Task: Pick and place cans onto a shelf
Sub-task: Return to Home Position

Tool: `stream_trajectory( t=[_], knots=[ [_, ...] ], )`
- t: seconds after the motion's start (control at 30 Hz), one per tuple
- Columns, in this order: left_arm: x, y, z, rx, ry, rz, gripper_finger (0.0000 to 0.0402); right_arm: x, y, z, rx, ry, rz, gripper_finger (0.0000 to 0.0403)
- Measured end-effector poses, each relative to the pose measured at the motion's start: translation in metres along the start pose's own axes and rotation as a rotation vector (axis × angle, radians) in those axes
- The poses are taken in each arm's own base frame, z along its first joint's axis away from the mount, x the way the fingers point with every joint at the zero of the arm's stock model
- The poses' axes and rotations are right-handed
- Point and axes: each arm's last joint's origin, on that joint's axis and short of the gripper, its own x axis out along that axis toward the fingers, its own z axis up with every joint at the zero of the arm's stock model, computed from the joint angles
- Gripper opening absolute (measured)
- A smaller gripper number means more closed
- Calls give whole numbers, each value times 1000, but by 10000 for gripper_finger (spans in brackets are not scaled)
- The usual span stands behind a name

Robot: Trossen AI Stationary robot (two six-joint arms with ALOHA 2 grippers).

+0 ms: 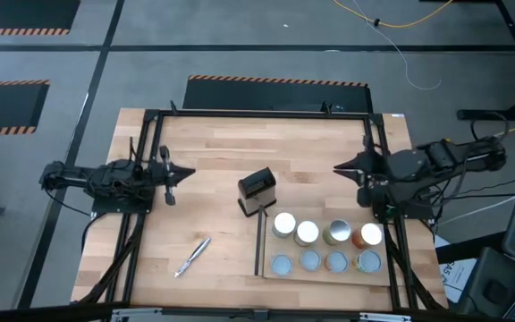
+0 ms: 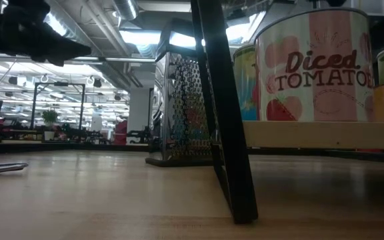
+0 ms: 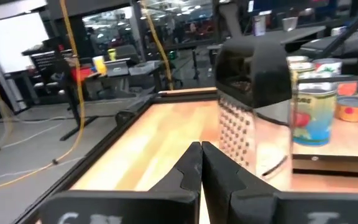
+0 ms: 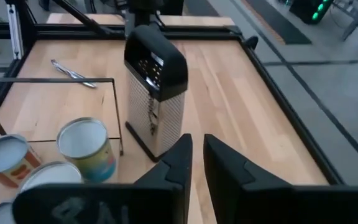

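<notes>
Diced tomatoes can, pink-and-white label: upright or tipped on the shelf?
Upright: the pink-and-white-labelled metal can stands on the pale wood shelf, its lettering level.

Sits folded at the left edge of the pale slatted wooden table (image 1: 222, 143), with the dark two-finger left gripper (image 1: 189, 173) aimed toward the right edge, fingers (image 3: 188, 168) pressed together. Mirrors that at the right edge, with the dark two-finger right gripper (image 1: 337, 166) aimed toward the left edge, fingers (image 4: 178, 158) drawn close, a thin slit between.
</notes>
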Motion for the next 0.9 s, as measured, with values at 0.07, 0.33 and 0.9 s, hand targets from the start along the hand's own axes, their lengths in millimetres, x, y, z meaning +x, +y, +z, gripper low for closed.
stream_trajectory(
  t=[0.07, 0.33, 0.9],
  knots=[
    [0, -1, -2, -1, -4, -27, 0, -6, -4, -6, -7, -25, 9, 46],
    [3, -5, -22, -53, -7, -36, 0, -32, -20, -23, -42, -132, 21, 46],
    [4, -6, -23, -29, -41, -62, 0, -76, -41, -43, -103, -314, 190, 46]
  ],
)
